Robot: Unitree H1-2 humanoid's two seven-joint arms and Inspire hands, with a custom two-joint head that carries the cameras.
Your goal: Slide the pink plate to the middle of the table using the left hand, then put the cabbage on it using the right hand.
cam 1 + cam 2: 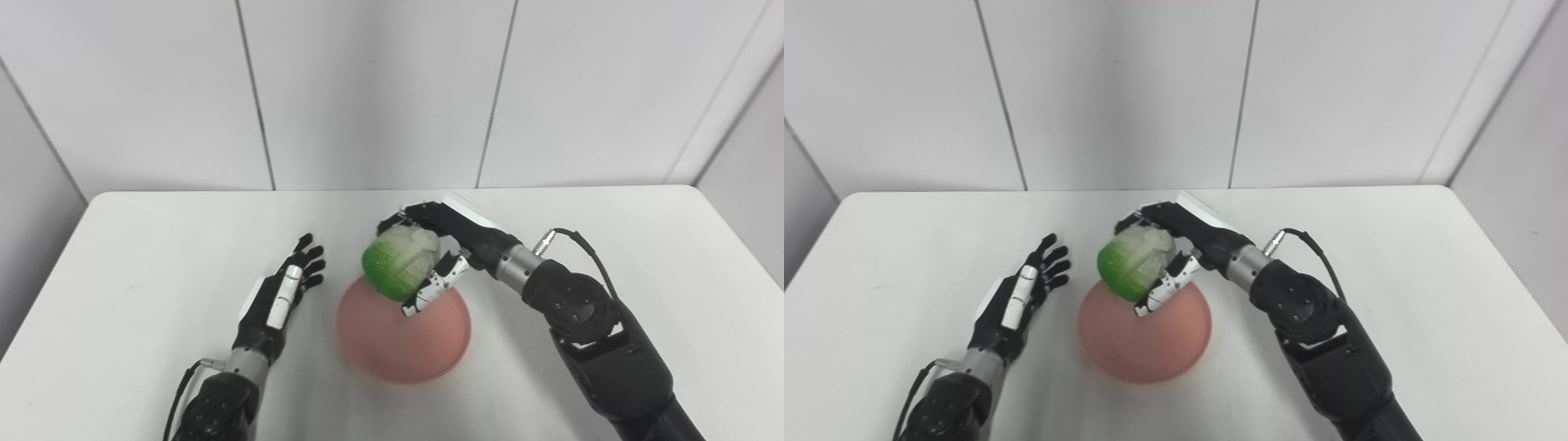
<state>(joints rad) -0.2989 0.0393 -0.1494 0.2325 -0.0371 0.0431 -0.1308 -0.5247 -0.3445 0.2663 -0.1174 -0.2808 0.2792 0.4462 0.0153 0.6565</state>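
On a white table (612,214) backed by pale panelled walls (367,92), the right hand (441,245) clasps the cabbage (399,262) above the pink plate's (398,343) far rim; left of the plate, the left hand (285,291) rests empty, fingers spread.

left hand (283,293) flat, fingers spread; right hand (442,248) curled in a grasp

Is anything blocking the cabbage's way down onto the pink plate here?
Nothing visible. The right hand holds the cabbage over the far edge of the pink plate, whose surface is bare. The left hand rests open beside it, apart.
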